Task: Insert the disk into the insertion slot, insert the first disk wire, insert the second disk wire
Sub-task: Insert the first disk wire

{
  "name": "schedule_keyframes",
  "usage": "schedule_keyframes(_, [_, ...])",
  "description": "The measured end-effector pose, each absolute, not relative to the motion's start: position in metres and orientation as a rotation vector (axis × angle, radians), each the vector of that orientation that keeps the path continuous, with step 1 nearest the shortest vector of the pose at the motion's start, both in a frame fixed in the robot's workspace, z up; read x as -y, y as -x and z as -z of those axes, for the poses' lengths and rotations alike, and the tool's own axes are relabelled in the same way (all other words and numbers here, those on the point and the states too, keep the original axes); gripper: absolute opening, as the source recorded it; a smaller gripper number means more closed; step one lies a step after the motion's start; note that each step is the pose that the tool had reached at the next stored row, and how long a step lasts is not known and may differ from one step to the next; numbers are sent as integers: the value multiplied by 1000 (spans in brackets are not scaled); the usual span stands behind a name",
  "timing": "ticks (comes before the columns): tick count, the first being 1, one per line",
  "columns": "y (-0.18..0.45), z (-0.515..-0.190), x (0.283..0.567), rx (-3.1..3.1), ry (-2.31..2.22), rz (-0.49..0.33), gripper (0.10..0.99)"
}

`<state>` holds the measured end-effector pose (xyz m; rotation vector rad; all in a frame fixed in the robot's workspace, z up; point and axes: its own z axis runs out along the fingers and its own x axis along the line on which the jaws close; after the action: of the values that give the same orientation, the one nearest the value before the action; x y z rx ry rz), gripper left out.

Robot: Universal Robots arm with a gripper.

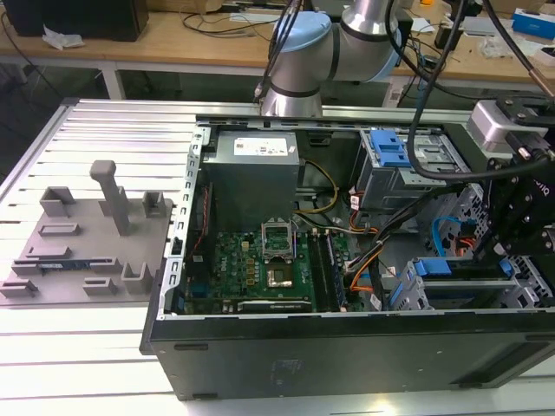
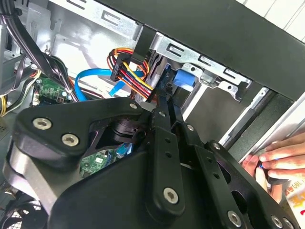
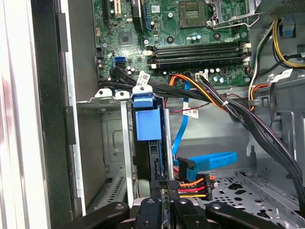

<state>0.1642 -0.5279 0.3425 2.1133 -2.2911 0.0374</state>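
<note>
Case: one [image 1: 347, 347], open, on the slatted table [image 1: 113, 130], toward the table edge at the exterior view's right.
Arm: one [image 1: 299, 52], coming over the case's far edge and down into the case corner at the exterior view's right.
Disk: one [image 3: 148, 125], standing edge-on inside the insertion slot [image 3: 125, 157], with its bright blue carrier end on the motherboard side.
Slot count: one grey sheet-metal bay, set against the case's outer wall, with the disk in it.
Pincer: one [image 3: 162, 185]. Its two black fingers [image 2: 164, 143] are drawn close together and nipped on the black plug at their tips.
Plug: one [image 3: 180, 183], just at the end of the disk away from the blue carrier end.
Wires: one bundle [image 2: 131, 74] of orange, red, yellow and black strands running out of the plug.
Blue flat cable: one [image 3: 209, 160], lying over the perforated case floor beside the slot. One end is just beside the plug, and I cannot tell whether that end is connected.
Boards and boxes: one motherboard [image 1: 260, 269] and one power supply [image 1: 256, 173], both in the case half toward the exterior view's left.
Fixture tray: one [image 1: 87, 234], grey, on the table beside the case's wall at the exterior view's left.
Hand: one [image 2: 279, 160], outside the case wall and cut off by the picture's edge. Its fingers are bent around something small that is hard to make out.
Hidden: the disk's broad faces are turned to the bay walls, and the pincer's fingers cover the place where plug meets disk.
</note>
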Motion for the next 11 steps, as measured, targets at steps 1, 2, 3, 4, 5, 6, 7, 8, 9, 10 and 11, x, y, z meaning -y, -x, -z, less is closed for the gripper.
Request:
schedule_keyframes(1, [-164,-342,528,2291,-2113,-37,165])
schedule_keyframes(2, [-164,-341,528,2291,-2113,-38,165])
schedule_keyframes(3, [-164,-341,528,2291,-2114,-37,165])
schedule_keyframes(4, [-164,-340,528,2291,-2113,-37,165])
schedule_keyframes(5, [-164,-340,528,2291,-2113,-37,165])
schedule_keyframes(6, [-164,-339,528,2291,-2113,-37,165])
schedule_keyframes(7, [-164,-338,528,2291,-2113,-37,165])
schedule_keyframes(8, [-164,-337,528,2291,-2113,-38,165])
schedule_keyframes(9, [-164,-337,528,2291,-2113,-38,165])
schedule_keyframes(10, [-164,-335,528,2292,-2114,-36,176])
schedule_keyframes(11, [-164,-335,528,2291,-2114,-36,235])
